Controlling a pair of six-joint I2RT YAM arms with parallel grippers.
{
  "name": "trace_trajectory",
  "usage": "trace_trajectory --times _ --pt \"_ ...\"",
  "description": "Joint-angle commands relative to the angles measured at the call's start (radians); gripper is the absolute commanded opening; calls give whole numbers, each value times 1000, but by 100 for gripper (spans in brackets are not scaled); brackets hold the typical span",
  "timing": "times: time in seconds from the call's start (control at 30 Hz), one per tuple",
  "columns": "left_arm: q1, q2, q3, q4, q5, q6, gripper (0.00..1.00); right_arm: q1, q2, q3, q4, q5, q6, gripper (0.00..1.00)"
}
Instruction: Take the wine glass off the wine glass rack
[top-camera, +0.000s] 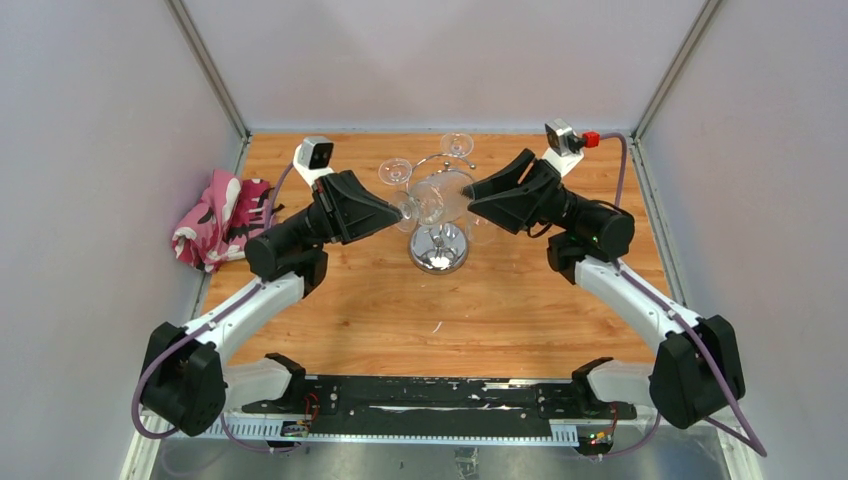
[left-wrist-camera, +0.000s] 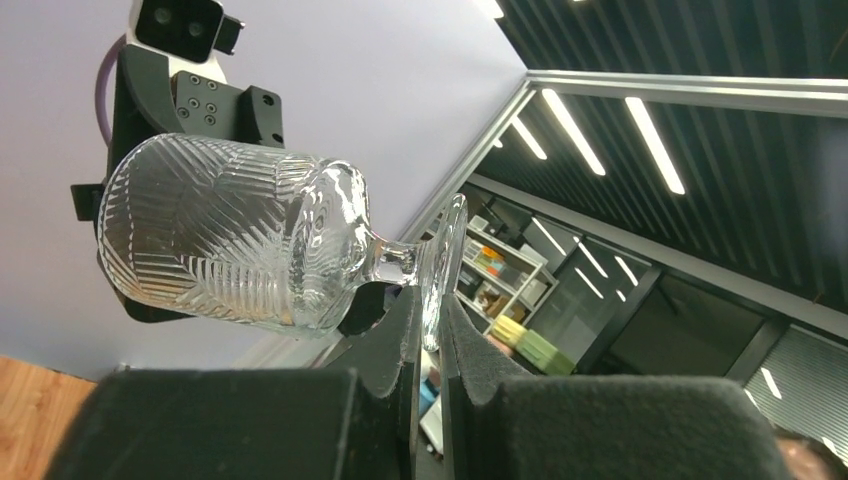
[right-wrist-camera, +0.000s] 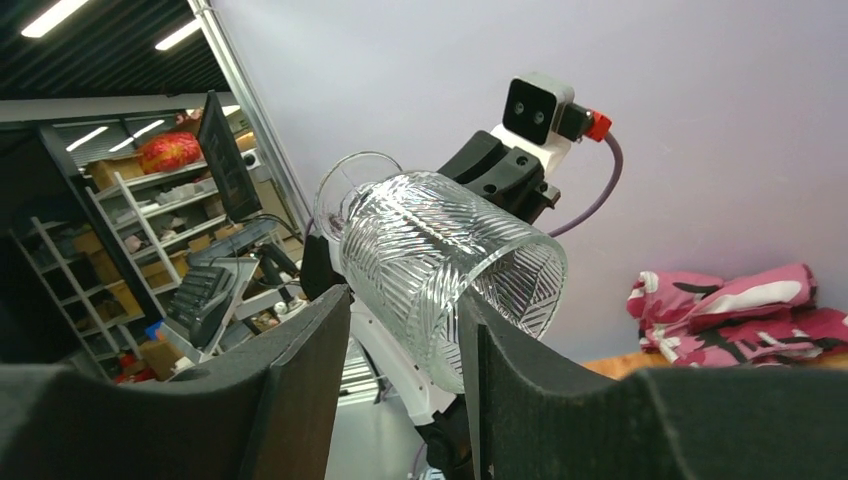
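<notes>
A cut-pattern wine glass lies on its side in the air, just above the chrome wine glass rack. My left gripper is shut on its foot. In the left wrist view the thin foot disc is pinched edge-on between the pads of that gripper, and the bowl points away. From the other side my right gripper straddles the bowl. This gripper is open, with its right finger against the glass and a gap at its left finger.
Three more glasses hang foot-up on the rack, one at the left, one at the back and one at the right. A pink and white cloth lies crumpled at the table's left edge. Enclosure walls close in the back and both sides.
</notes>
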Motion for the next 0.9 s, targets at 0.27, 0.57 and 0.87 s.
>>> trace_trajectory --times 0.27,0.57,0.87 --pt "-1 58 70 50 -1 36 0 91 50 88 100 -42 43 45" --pt "0 166 72 50 27 86 0 124 -21 78 98 -24 27 42" --pt "-3 247 55 50 27 112 0 124 25 95 97 -15 43 1"
